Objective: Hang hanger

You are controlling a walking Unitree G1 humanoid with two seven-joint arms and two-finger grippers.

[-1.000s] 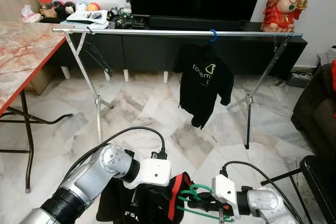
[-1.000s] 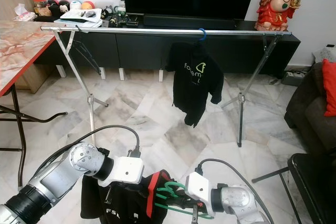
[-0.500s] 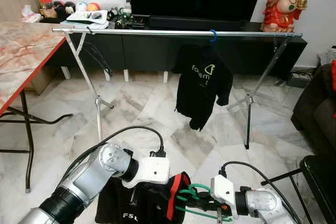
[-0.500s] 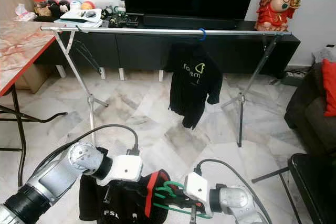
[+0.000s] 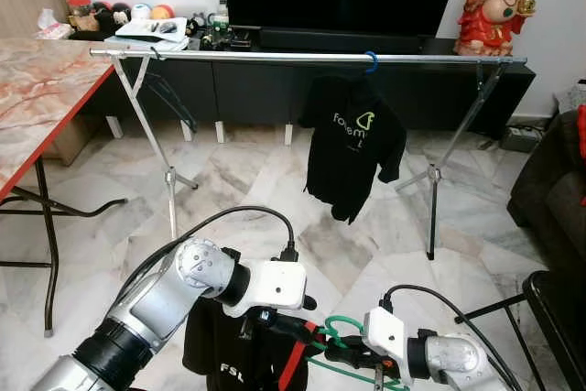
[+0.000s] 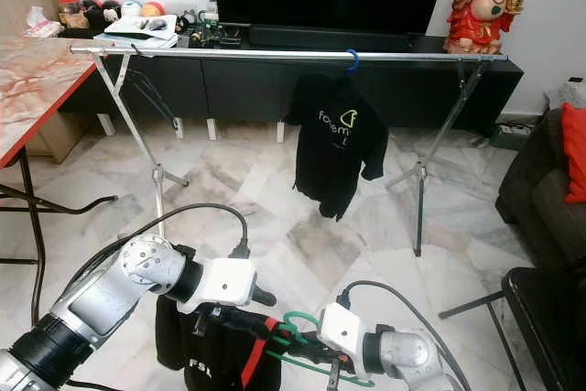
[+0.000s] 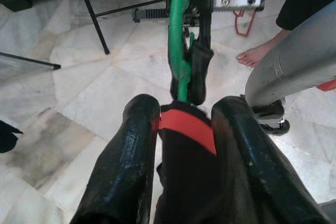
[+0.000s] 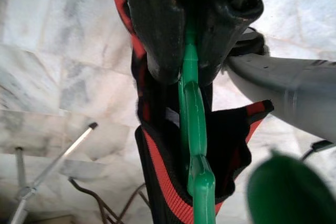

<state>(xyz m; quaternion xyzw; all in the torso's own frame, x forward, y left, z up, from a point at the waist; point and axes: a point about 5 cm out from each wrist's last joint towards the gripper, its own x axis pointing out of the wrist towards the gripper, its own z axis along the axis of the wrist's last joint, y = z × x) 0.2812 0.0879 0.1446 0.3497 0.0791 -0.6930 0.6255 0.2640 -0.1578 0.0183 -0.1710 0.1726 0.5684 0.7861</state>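
The green hanger (image 5: 341, 329) is pinched by the right gripper (image 5: 355, 354) at 6 o'clock, and the black garment (image 5: 240, 359) is between the left gripper's open fingers. The garment could slip off if pulled unevenly before the rail (image 5: 275, 57) at 12 o'clock.

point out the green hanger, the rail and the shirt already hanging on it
green hanger (image 8: 193, 108): right wrist view, on its neck below the fingers
rail (image 5: 275, 57): left eye view, on the bare bar's middle
hanging shirt (image 5: 352, 157): left eye view, on its chest
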